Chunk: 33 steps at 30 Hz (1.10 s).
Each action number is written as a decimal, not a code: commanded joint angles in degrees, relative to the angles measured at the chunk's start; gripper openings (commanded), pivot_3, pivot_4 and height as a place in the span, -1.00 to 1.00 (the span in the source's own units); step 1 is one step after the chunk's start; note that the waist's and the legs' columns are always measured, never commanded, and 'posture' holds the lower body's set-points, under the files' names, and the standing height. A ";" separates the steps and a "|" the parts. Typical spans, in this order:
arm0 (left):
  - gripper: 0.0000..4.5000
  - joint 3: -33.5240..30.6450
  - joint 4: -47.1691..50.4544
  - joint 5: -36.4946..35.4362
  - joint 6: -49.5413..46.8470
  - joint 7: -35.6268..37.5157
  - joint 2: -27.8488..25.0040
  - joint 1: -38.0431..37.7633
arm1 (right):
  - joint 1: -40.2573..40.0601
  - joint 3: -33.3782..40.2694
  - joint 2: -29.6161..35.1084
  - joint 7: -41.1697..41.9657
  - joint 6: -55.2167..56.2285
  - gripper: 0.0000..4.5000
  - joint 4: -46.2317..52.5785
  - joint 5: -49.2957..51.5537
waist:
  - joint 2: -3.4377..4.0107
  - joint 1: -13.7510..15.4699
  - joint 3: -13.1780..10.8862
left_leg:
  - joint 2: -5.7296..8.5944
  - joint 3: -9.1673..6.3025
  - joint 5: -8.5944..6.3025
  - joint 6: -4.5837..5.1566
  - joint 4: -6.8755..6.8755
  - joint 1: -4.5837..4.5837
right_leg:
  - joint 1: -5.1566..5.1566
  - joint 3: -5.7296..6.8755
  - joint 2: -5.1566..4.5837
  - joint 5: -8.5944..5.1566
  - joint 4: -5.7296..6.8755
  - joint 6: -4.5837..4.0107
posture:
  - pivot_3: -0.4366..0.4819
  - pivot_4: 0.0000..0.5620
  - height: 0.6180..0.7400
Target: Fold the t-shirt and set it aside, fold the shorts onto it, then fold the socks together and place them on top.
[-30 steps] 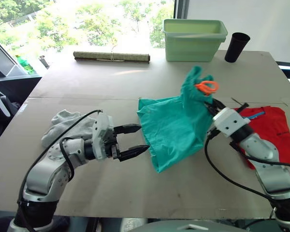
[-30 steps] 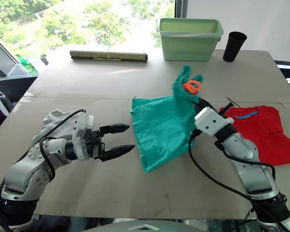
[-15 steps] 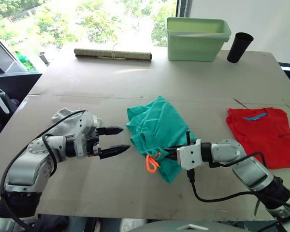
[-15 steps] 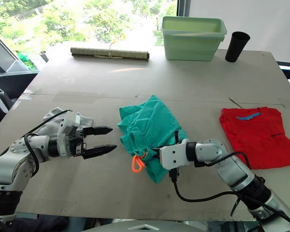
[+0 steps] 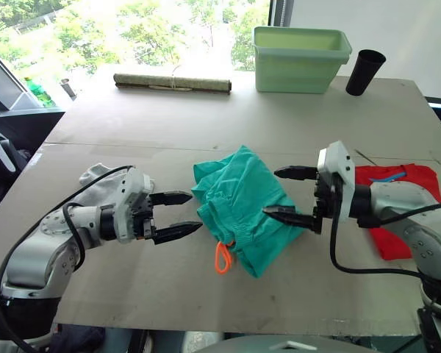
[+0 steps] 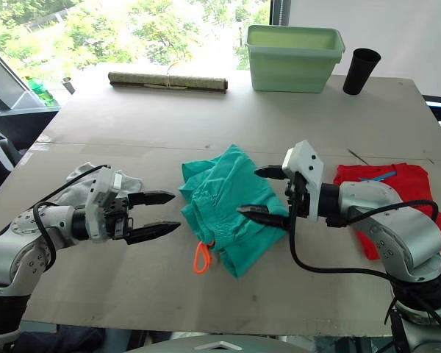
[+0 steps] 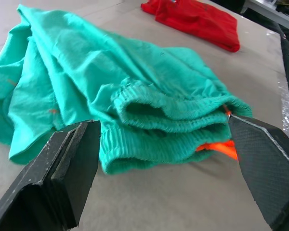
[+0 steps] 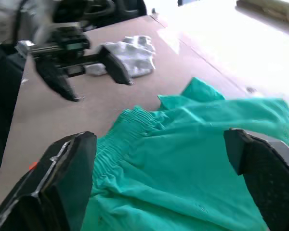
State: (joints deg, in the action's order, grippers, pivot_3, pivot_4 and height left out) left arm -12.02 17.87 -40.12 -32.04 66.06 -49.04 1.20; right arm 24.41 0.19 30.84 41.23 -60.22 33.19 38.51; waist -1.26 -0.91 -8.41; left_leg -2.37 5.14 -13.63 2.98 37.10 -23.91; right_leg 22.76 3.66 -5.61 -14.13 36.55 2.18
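The teal shorts (image 5: pixel 244 207) lie bunched and roughly folded in the middle of the cardboard-covered table (image 5: pixel 206 125), their orange drawstring loop (image 5: pixel 221 258) spilling off the near edge. The left gripper (image 5: pixel 178 215) and the right gripper (image 5: pixel 290 193) face the heap from either side, both with fingers spread and empty. The red t-shirt (image 5: pixel 401 207) lies to the right, seemingly folded, partly behind the right arm, and the grey-white socks (image 5: pixel 101 179) sit behind the left arm.
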 commanded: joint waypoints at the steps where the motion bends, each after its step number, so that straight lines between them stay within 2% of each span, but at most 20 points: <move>1: 1.00 -3.17 3.40 -0.99 0.73 0.40 -0.95 -2.34 | 4.98 -3.83 -2.48 -6.05 -3.72 0.98 -10.16 -3.69 | 0.04 -0.18 -0.02 | 0.01 0.02 0.00 0.00 -0.01 0.00 | 0.02 -0.01 -0.01 0.01 0.00 -0.02 | -0.05 -0.47 1.00; 5: 1.00 -4.77 4.51 -0.90 1.37 -0.02 -0.73 -5.13 | 9.16 -6.85 -5.14 -7.38 -2.31 0.98 -22.46 -7.48 | 0.10 -0.11 -0.06 | 0.06 0.04 0.01 0.01 -0.06 -0.02 | 0.03 0.00 -0.02 0.00 -0.06 -0.06 | -0.05 -0.47 1.00; 9: 1.00 -6.74 6.93 -1.31 1.90 -1.63 0.66 -9.03 | 11.99 -14.81 -7.49 -4.95 2.02 0.98 -33.88 -13.18 | 0.12 -0.20 -0.07 | 0.10 0.06 0.13 0.19 -0.11 -0.09 | 0.05 0.02 -0.02 0.00 -0.18 -0.05 | -0.05 -0.47 1.00; 12: 1.00 -7.27 8.31 -1.46 2.38 -2.42 1.49 -10.79 | 11.68 -21.50 -8.29 -2.30 6.67 0.98 -36.49 -17.66 | 0.08 -0.76 0.02 | 0.09 0.06 0.15 0.22 -0.18 -0.05 | 0.01 0.02 0.01 0.01 -0.22 -0.04 | -0.05 -0.47 1.00; 15: 1.00 -7.51 9.07 -1.44 2.79 -2.68 1.86 -11.71 | 9.20 -28.77 -6.24 2.52 10.79 0.98 -34.44 -21.49 | 0.10 -1.50 0.08 | 0.07 0.05 0.10 0.15 -0.19 0.06 | -0.04 0.03 0.02 0.01 -0.14 -0.05 | -0.05 -0.47 1.00; 16: 1.00 -7.42 8.92 -1.35 2.98 -2.70 1.91 -11.60 | 8.43 -30.45 -5.49 3.48 12.09 0.76 -33.96 -22.90 | 0.06 -1.55 0.15 | 0.07 0.05 0.10 0.13 -0.19 0.09 | -0.04 0.02 0.03 0.01 -0.11 -0.05 | -0.05 -0.47 1.00; 19: 1.00 -6.57 8.24 -1.01 3.47 -2.92 2.16 -10.50 | 6.37 -32.11 -4.02 4.81 15.92 0.31 -32.51 -26.15 | -0.02 -1.44 0.23 | 0.04 0.04 0.10 0.12 -0.20 0.11 | -0.04 0.03 0.07 0.01 -0.09 -0.05 | -0.05 -0.47 1.00; 20: 1.00 -6.06 8.07 -0.92 3.63 -2.97 2.34 -10.04 | 5.76 -31.62 -3.86 3.90 17.11 0.07 -32.15 -27.30 | -0.06 -1.44 0.25 | 0.05 0.02 0.11 0.13 -0.20 0.10 | -0.04 0.06 0.08 0.00 -0.09 -0.05 | -0.05 -0.47 1.00; 23: 1.00 -4.95 8.03 -1.00 3.68 -3.26 3.04 -9.06 | 3.44 -28.85 -3.81 2.18 19.69 -0.43 -29.81 -28.70 | -0.15 -1.38 0.30 | 0.05 0.03 0.12 0.12 -0.22 0.09 | -0.04 0.07 0.09 0.01 -0.10 -0.04 | -0.05 -0.47 1.00; 25: 1.00 -4.20 7.66 -0.94 3.58 -3.22 3.51 -8.49 | 1.59 -26.86 -3.97 1.36 20.90 -0.87 -26.97 -28.67 | -0.19 -1.36 0.33 | 0.05 0.03 0.12 0.10 -0.22 0.09 | -0.04 0.06 0.09 0.01 -0.10 -0.04 | -0.05 -0.47 1.00; 26: 1.00 -3.64 7.39 -0.97 3.66 -2.58 3.55 -8.17 | 0.29 -25.83 -3.90 0.52 21.77 -0.94 -24.37 -28.78 | -0.19 -1.33 0.33 | 0.05 0.03 0.12 0.08 -0.22 0.09 | -0.04 0.06 0.09 0.01 -0.10 -0.04 | -0.05 -0.47 1.00; 29: 1.00 -1.48 5.45 -0.76 4.23 -0.33 3.31 -5.68 | -2.78 -22.28 -2.57 -1.24 21.74 -0.94 -16.11 -28.80 | -0.13 -0.66 0.29 | 0.06 0.01 0.07 -0.07 -0.21 0.07 | -0.04 0.10 0.08 0.01 -0.10 -0.03 | -0.05 -0.47 1.00; 33: 1.00 1.32 1.57 0.45 7.00 0.72 5.49 -0.83 | -8.34 -11.84 1.19 -1.24 15.99 -0.94 -0.73 -22.99 | 0.28 0.64 -0.02 | 0.08 0.02 0.16 0.06 -0.20 -0.04 | -0.02 0.14 0.12 0.01 -0.19 -0.03 | -0.05 -0.47 1.00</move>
State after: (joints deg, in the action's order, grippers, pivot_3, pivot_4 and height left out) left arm -10.80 19.55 -39.83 -26.84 66.13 -44.07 -0.20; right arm 15.71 -16.16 31.20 39.79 -43.02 26.34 13.21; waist -0.98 -0.27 -8.43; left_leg -2.28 5.16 -13.44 3.09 36.91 -23.98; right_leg 22.73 3.85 -5.50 -14.12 36.28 2.16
